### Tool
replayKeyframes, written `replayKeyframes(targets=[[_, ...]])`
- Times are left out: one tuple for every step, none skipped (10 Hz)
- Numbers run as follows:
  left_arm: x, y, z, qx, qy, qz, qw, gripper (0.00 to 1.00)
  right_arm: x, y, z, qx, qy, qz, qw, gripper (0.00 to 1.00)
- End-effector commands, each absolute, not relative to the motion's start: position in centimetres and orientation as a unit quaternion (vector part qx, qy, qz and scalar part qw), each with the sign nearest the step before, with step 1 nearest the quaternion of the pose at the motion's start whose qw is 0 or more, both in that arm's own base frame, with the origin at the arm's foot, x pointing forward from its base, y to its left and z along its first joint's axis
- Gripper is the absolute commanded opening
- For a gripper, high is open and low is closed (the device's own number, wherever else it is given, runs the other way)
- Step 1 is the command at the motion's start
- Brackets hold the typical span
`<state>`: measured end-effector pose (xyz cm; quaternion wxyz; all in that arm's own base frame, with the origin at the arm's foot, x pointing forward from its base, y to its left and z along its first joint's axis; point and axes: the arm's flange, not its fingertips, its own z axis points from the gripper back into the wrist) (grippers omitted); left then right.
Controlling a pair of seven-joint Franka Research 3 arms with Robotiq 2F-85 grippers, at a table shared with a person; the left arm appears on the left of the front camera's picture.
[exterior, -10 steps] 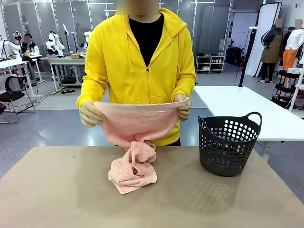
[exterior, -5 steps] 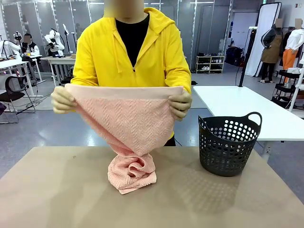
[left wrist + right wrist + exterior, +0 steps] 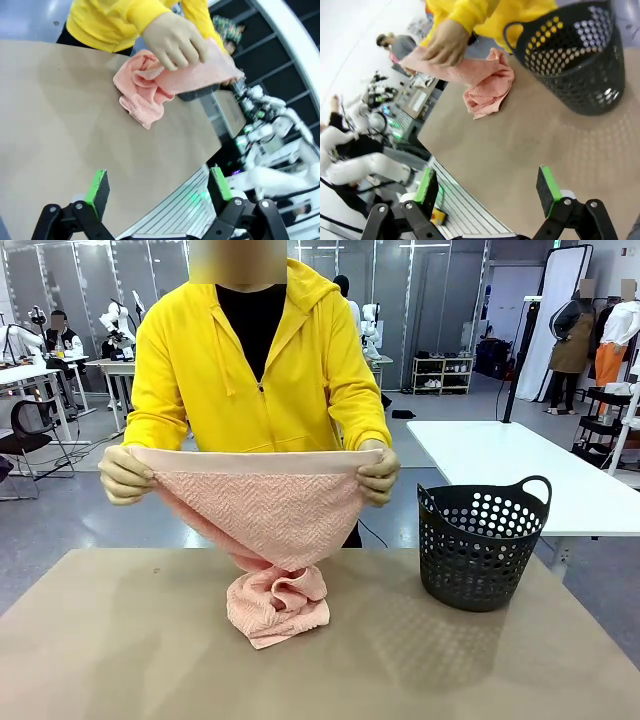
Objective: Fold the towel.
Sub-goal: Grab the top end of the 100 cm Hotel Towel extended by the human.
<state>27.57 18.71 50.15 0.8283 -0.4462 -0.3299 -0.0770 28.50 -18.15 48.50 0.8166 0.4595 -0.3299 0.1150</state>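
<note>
Left gripper (image 3: pixel 159 180): jaws wide, nothing between.
Right gripper (image 3: pixel 487 185): likewise wide (empty).
Towel (image 3: pixel 270 530): lower end bunched on surface (image 3: pixel 120 640) toward far edge; top band raised, stretched between person's one hand (image 3: pixel 125 475) and other hand (image 3: pixel 380 470).
Black basket (image 3: pixel 480 545): upright near far right corner, apart from towel.

The lower half of the towel (image 3: pixel 262 512) lies bunched on the table (image 3: pixel 120 640), so its bottom edge and corners are lost in the folds. The spread upper half hides the person's waist. How much of each hand (image 3: pixel 378 472) sits behind the top hem cannot be told. In the left wrist view, towel and hand cover the basket (image 3: pixel 200 93), leaving what looks like a dark strip.
</note>
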Motion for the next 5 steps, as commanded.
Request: replayKeyframes(targets=[[28.5,16.8,55.4,-0.363,-0.335,-0.180,0.850,1.00,29.8,-15.2,52.9,0.392,-0.342,0.236,0.821,1.00],[29.0,15.5,58.1,-0.332,-0.335,-0.223,0.853,1.00,30.8,-13.2,55.5,0.353,-0.339,0.282,0.825,1.00],[29.6,13.6,60.9,-0.286,-0.330,-0.284,0.854,1.00,31.4,-11.3,57.8,0.327,-0.336,0.325,0.821,1.00],[30.1,11.4,63.2,-0.264,-0.323,-0.327,0.848,1.00,32.0,-8.8,60.1,0.320,-0.333,0.376,0.803,1.00],[30.8,9.0,64.7,-0.245,-0.312,-0.353,0.847,1.00,32.8,-5.7,62.0,0.291,-0.334,0.414,0.796,1.00]])
